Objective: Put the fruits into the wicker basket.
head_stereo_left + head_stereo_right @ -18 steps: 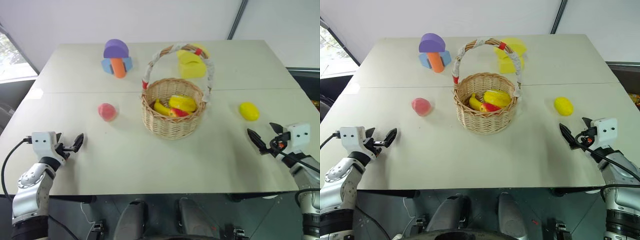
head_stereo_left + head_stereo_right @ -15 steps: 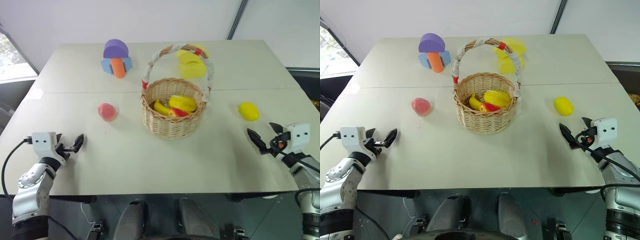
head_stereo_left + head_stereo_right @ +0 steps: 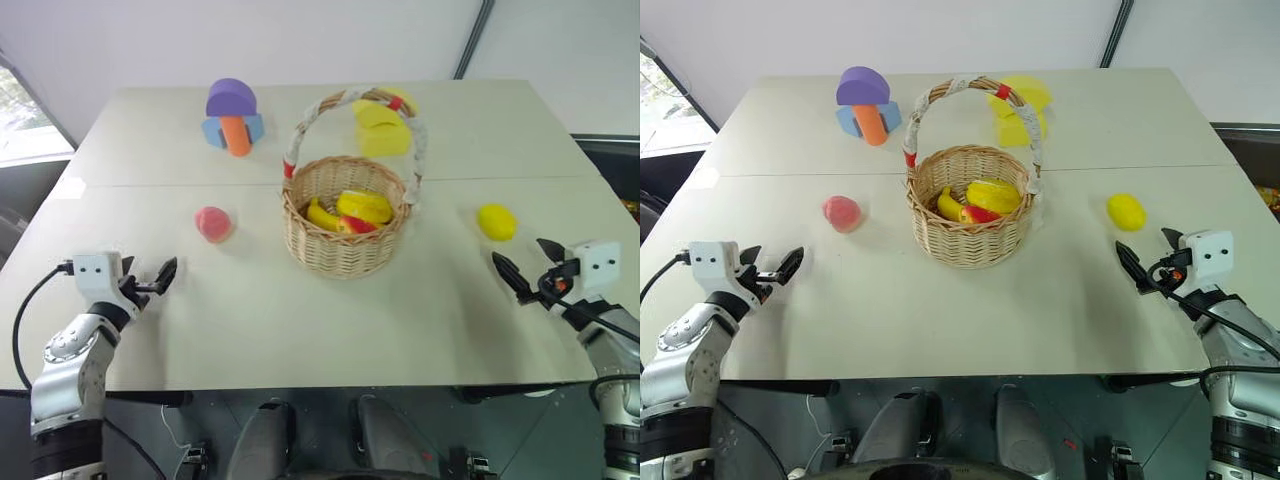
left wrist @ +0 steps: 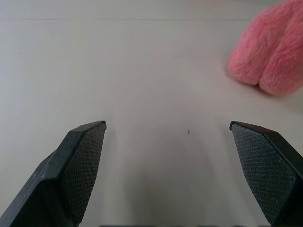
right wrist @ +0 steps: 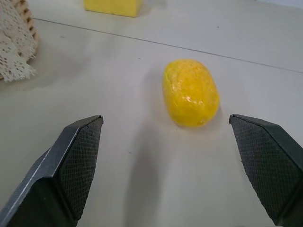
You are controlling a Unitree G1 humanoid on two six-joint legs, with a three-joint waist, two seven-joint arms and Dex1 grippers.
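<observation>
A pinkish-red peach (image 3: 213, 223) lies on the table left of the wicker basket (image 3: 345, 250). An oval yellow lemon (image 3: 497, 221) lies to the basket's right. Some yellow and red toy fruit sits inside the basket. My left gripper (image 3: 162, 276) hovers open near the table's front left, short of the peach (image 4: 270, 56), which lies ahead and off to one side of its fingers. My right gripper (image 3: 518, 252) is open near the front right, with the lemon (image 5: 190, 92) a short way ahead between its spread fingers. Neither gripper touches a fruit.
Purple, blue and orange foam blocks (image 3: 233, 115) stand at the back left. Yellow foam blocks (image 3: 380, 128) sit just behind the basket's tall handle (image 3: 300, 135). The table's front edge (image 3: 330, 385) runs close under both arms.
My left gripper has edged a little forward and inward toward the peach. The right gripper has barely shifted. The fruits and basket lie as before.
</observation>
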